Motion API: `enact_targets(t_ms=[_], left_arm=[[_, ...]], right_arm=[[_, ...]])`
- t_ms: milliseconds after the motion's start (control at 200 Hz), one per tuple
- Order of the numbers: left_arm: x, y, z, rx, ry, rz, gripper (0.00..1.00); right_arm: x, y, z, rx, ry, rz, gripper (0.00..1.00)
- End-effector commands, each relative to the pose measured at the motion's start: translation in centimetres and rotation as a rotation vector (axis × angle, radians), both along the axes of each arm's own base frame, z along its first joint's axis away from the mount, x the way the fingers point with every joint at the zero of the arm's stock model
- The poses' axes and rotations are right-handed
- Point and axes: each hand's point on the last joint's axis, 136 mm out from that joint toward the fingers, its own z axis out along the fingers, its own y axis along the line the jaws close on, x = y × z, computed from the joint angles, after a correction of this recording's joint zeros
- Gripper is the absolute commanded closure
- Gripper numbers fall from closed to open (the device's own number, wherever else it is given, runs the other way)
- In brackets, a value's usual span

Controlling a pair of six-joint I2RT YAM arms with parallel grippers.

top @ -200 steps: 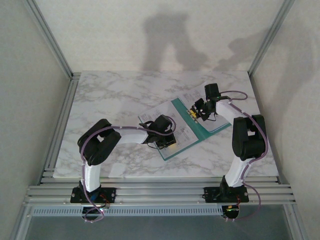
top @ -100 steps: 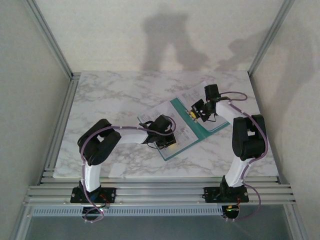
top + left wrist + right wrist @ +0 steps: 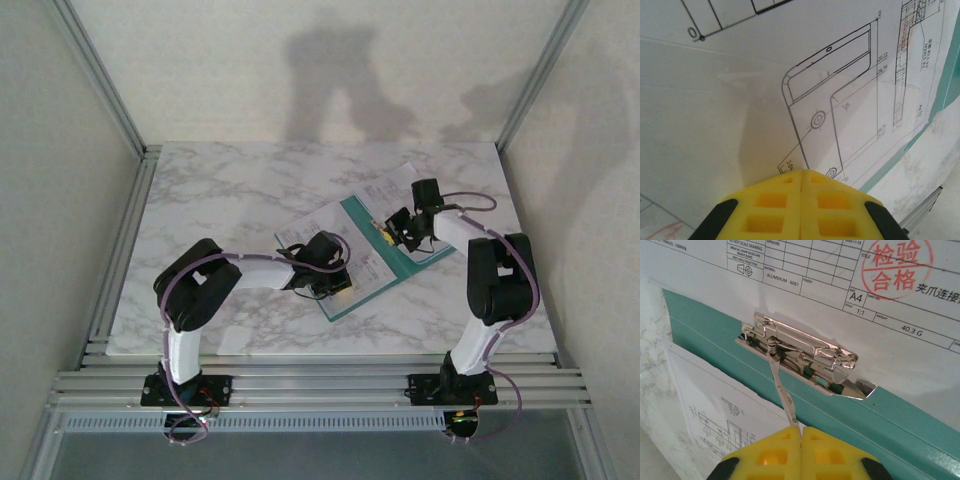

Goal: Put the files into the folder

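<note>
The teal folder (image 3: 357, 214) lies open at the table's middle right, with white printed files (image 3: 372, 262) on its near half. Another sheet (image 3: 385, 188) covers the far half. My left gripper (image 3: 337, 286) is shut, and its yellow tips (image 3: 801, 172) press down on a line-drawing sheet (image 3: 765, 100); the folder's edge (image 3: 951, 95) shows to the right. My right gripper (image 3: 800, 429) is shut on the thin metal lever (image 3: 781, 385) of the folder's chrome clip (image 3: 800, 356). A sheet with a red stamp (image 3: 790, 295) lies under that clip, over the teal card (image 3: 920, 420).
The marble table (image 3: 220, 190) has aluminium rails along its left and near edges. Grey walls close in the back and both sides. The left arm's elbow (image 3: 195, 285) rests low at the near left, and the right arm's elbow (image 3: 500, 275) at the near right.
The right gripper has closed on the clip lever, and its wrist has shifted slightly right and nearer. The left arm has stayed in place on the sheet.
</note>
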Motion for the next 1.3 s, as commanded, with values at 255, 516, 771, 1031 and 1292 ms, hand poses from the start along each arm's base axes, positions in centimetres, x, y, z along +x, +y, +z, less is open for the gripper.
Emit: enact_targets(t_ms=[255, 516, 771, 1031, 1292], left_arm=[[-3.0, 3.6, -4.1, 0.151, 0.128, 0.02, 0.95], [-3.1, 3.9, -4.2, 0.159, 0.13, 0.026, 0.95], [-3.3, 4.2, -4.2, 0.164, 0.131, 0.029, 0.95], [-3.6, 4.5, -4.3, 0.17, 0.135, 0.029, 0.95], [-3.6, 4.6, -4.4, 0.173, 0.136, 0.029, 0.95]], right_arm=[[-2.2, -3.3, -4.4, -0.015, -0.04, -0.103, 1.0], [-2.5, -4.0, -5.9, -0.004, -0.028, -0.131, 1.0], [-2.5, -4.5, -6.8, 0.005, -0.022, -0.171, 1.0], [-1.2, -4.7, -6.4, 0.013, -0.048, -0.195, 1.0], [-0.4, -4.9, -6.3, 0.009, -0.054, -0.209, 1.0]])
